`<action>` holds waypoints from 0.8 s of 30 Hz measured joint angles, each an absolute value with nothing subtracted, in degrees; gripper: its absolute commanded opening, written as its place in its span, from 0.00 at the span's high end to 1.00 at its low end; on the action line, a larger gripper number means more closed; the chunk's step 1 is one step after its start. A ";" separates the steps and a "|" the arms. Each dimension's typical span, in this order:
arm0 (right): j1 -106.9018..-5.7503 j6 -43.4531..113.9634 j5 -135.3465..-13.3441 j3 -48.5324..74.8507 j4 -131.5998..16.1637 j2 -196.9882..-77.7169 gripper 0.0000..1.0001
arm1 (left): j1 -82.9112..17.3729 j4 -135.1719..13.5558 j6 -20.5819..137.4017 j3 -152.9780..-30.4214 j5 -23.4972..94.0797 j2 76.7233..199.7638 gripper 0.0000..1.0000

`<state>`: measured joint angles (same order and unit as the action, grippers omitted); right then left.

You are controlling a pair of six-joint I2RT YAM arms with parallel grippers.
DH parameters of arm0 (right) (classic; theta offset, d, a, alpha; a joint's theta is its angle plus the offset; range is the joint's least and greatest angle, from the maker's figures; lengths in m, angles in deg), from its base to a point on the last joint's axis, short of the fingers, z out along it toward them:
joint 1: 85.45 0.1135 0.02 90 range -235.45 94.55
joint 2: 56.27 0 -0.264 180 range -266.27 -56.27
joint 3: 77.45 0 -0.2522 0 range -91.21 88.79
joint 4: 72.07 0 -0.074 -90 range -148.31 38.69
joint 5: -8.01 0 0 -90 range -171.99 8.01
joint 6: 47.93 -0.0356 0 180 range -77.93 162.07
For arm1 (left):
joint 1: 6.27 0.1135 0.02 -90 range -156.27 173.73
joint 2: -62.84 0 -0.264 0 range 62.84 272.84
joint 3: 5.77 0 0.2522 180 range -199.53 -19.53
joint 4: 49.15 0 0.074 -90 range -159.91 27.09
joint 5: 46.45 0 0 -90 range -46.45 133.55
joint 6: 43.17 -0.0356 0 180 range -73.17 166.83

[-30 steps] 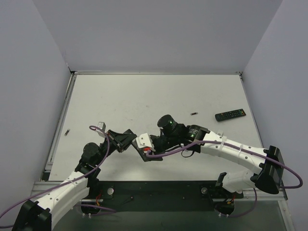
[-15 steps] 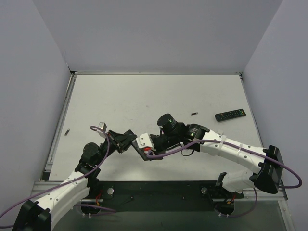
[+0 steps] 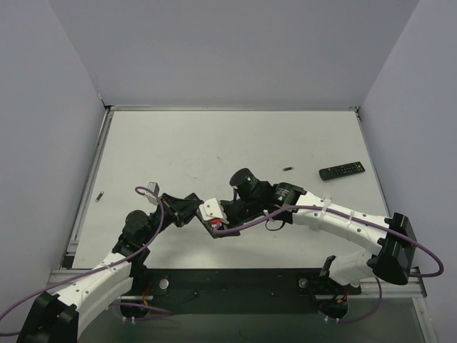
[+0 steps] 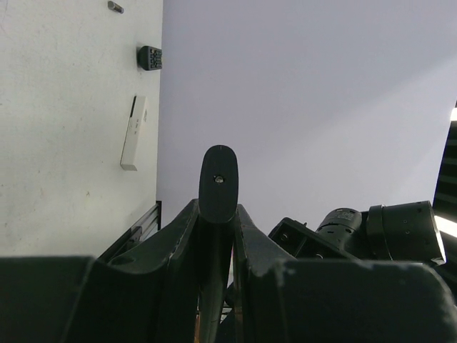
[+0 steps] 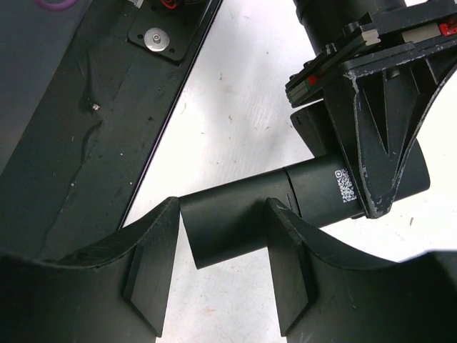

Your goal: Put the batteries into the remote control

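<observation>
The remote control [image 5: 235, 221] lies on the desk, clear of the left fingers [image 4: 171, 250] and the right fingers [image 5: 150, 271]. The nearer battery [image 3: 288, 168] lies at nine o'clock from it, on the right arm's side. A second battery [image 3: 100, 195] lies well apart at nine o'clock.

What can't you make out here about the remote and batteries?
1. Remote: battery bay unseen; it lies face up on the desk in the top view.
2. Battery: which end is which, too small in the top view.
3. Speck near the table left edge: too small to identify, top view.
</observation>
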<state>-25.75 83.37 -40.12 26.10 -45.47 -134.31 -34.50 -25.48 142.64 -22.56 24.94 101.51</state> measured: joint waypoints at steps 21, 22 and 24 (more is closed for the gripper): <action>-26.60 81.36 -38.31 26.36 -49.04 -136.45 0.58 | -34.21 -24.50 143.21 -24.28 24.83 106.19 1.00; -26.60 81.14 -38.31 26.51 -49.30 -136.43 0.58 | -34.21 -24.50 143.14 -24.28 24.85 106.21 1.00; -26.60 80.48 -38.24 26.80 -49.82 -136.24 0.57 | -34.21 -24.50 142.62 -24.28 24.85 106.28 1.00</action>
